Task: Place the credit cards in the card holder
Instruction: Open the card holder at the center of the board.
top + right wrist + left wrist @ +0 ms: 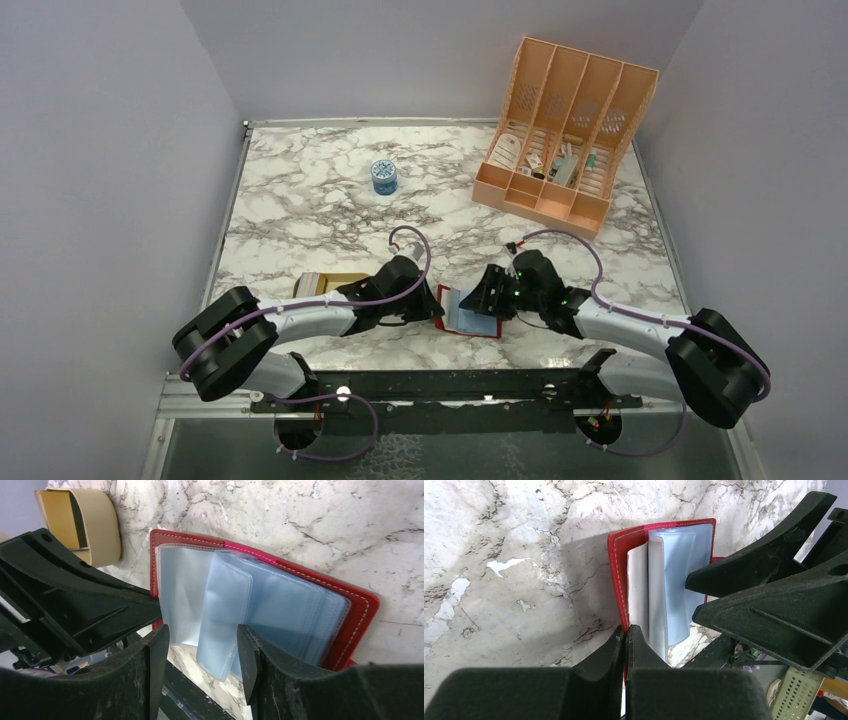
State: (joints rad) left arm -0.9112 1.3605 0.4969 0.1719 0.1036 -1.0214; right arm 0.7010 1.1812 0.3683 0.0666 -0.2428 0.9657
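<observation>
The holder [468, 316] lies open on the table [300, 190] at 6 o'clock, close to the near edge and between my two grippers, red cover down and its pale blue sleeves [225, 605] fanned loosely upward. No card is in it that I can see. The cards [309, 284] sit as a greyish stack in the tray [345, 281], just at 9 o'clock of the holder. The left gripper [626, 630] is closed tight, with its tips on the holder's left cover edge; whether it pinches that edge or only presses it I cannot tell. The right gripper [202, 630] stands half open and holds nothing, one finger on each side of a curled sleeve. I judge the step to be spreading the sleeves so that a pocket mouth is free. To do it well I would have the left hold the cover flat, so the holder cannot slide, and close the right gently on one sleeve only, lifting it toward 3 o'clock. Taking several leaves at once would hide the mouth. The sleeves look limp and slippery, so I would move slowly. The organizer [565, 125] at 1 o'clock and the tin [384, 176] at 11 o'clock are well apart.
</observation>
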